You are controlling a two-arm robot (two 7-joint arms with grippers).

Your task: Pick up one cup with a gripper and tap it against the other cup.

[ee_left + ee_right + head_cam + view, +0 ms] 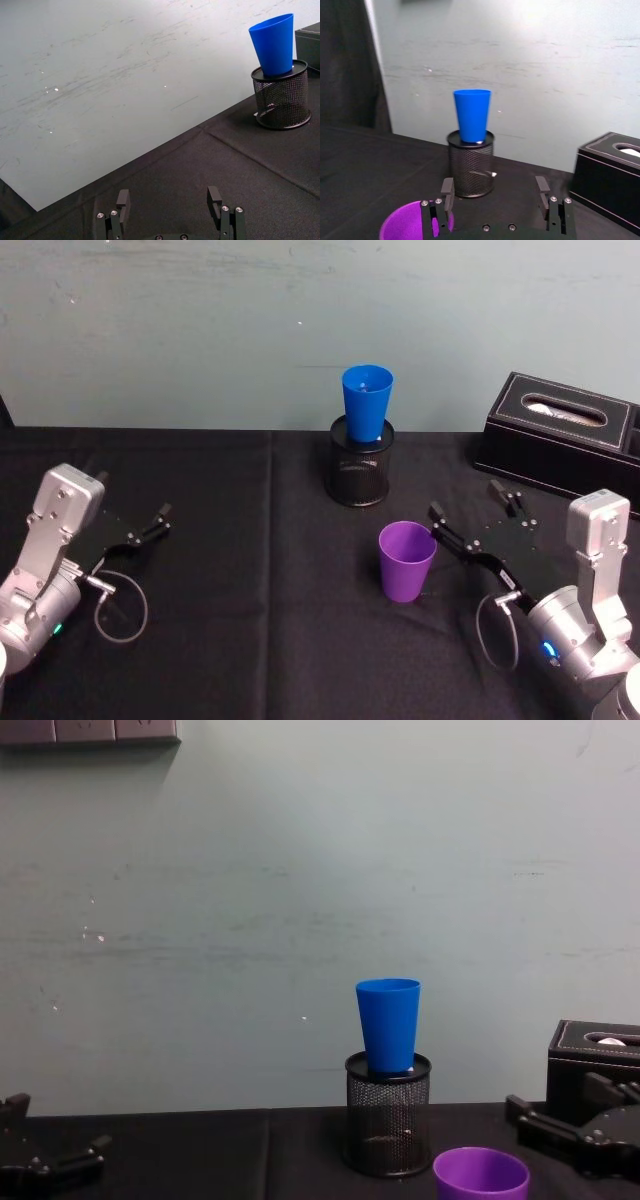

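Purple cup not gripped yet, right claw moving just beside it

The purple cup (407,560) is stood upright near the middle of the desk (250,640), toward its front edge. It looks light, thin and slick, so it's probably best pinched across the wall just under the rim, gently. The right claw (470,510) is spread apart, empty. The blue cup (367,402) is perched on the mesh holder (359,472) farther back. The left claw (157,523) is held apart too, near the left edge.

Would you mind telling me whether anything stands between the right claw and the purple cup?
Nothing visible does. The right claw is open just right of the purple cup, one finger near its rim. The mesh holder stands farther back.
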